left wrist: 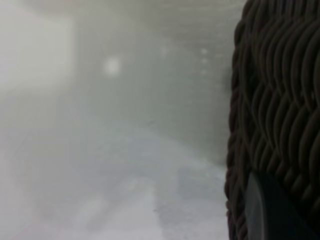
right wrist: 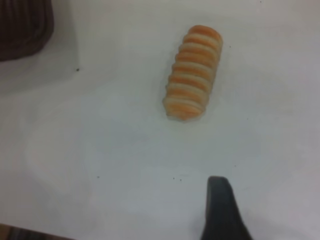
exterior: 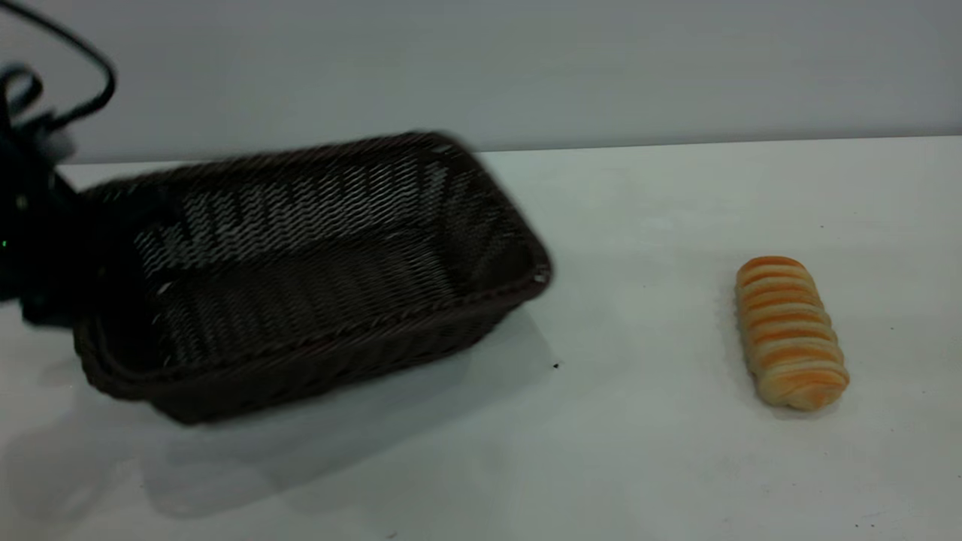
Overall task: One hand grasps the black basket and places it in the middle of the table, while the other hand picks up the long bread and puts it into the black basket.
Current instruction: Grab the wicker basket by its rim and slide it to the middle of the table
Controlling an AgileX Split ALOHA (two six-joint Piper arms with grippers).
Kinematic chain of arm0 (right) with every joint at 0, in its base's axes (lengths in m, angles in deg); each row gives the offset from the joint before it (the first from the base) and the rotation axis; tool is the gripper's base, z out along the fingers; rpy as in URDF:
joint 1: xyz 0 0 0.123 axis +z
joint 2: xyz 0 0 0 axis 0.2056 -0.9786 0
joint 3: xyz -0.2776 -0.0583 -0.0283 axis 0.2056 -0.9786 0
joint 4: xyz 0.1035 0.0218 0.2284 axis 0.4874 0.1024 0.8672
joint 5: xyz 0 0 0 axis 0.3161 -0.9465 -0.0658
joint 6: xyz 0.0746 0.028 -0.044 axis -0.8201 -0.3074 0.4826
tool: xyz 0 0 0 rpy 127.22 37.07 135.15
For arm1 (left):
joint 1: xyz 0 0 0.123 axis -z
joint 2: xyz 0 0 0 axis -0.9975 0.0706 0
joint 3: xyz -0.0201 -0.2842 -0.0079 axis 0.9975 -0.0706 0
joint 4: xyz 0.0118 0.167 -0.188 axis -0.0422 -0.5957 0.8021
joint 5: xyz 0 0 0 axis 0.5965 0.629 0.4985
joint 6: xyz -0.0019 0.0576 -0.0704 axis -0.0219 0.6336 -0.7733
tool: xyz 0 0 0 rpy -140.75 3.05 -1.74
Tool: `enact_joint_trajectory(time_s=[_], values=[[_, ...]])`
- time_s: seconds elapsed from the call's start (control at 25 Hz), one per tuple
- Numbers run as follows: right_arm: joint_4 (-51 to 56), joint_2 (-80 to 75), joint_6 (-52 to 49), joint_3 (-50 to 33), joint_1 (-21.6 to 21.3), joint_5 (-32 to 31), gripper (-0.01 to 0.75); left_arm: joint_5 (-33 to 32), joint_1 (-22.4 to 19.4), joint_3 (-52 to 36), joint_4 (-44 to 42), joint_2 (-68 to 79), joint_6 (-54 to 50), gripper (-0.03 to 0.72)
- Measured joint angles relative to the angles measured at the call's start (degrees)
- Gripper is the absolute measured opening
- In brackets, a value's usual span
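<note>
One end effector [exterior: 83,248], apparently left, grips black basket [exterior: 316,278] tilted.

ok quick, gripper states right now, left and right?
Left gripper: at the black basket's left end, which is tilted up off the table; apparently shut on its rim.
Right gripper: above the table near the long bread; holding nothing.

An oblong golden-orange bread roll with pale cream stripes [right wrist: 192,73] lies alone on the plain white tabletop [right wrist: 110,150]. A corner of the dark woven wicker basket [right wrist: 24,27] sits well apart. One black gripper fingertip [right wrist: 222,210] shows.
</note>
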Motion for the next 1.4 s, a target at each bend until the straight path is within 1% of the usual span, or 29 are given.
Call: enact_joint_trajectory(time_s=[0.12,0.2,0.28,0.44,0.68,0.92,1.0,1.08,1.2,1.28,1.36,1.4], values=[[-0.1,0.0,0.0,0.0,0.0,0.0,0.465,-5.0,2.3,5.9,-0.1,0.3,9.1,0.134],[-0.1,0.0,0.0,0.0,0.0,0.0,0.465,-7.5,3.6,10.2,-0.3,2.1,12.8,0.134],[-0.1,0.0,0.0,0.0,0.0,0.0,0.465,-9.9,4.5,14.5,-0.4,4.7,14.5,0.134],[-0.1,0.0,0.0,0.0,0.0,0.0,0.465,-13.5,4.7,20.5,-0.7,10.9,15.1,0.134],[-0.1,0.0,0.0,0.0,0.0,0.0,0.465,-14.3,4.7,22.7,-0.2,17.6,14.2,0.134],[-0.1,0.0,0.0,0.0,0.0,0.0,0.465,-14.8,4.7,22.8,-0.3,18.1,12.1,0.134],[-0.1,0.0,0.0,0.0,0.0,0.0,0.465,-15.0,4.7,22.8,-0.3,18.1,12.0,0.150],[-0.1,0.0,0.0,0.0,0.0,0.0,0.465,-15.0,4.7,22.8,-0.8,18.0,11.8,0.216],[-0.1,0.0,0.0,0.0,0.0,0.0,0.465,-15.6,4.7,23.0,-1.5,18.0,11.7,0.385],[-0.1,0.0,0.0,0.0,0.0,0.0,0.465,-16.2,4.7,23.2,-2.7,18.0,10.8,0.479],[-0.1,0.0,0.0,0.0,0.0,0.0,0.465,-17.2,4.6,23.2,-5.4,17.6,8.7,0.552],[-0.1,0.0,0.0,0.0,0.0,0.0,0.465,-17.7,4.6,23.2,-6.8,17.2,7.7,0.571]])
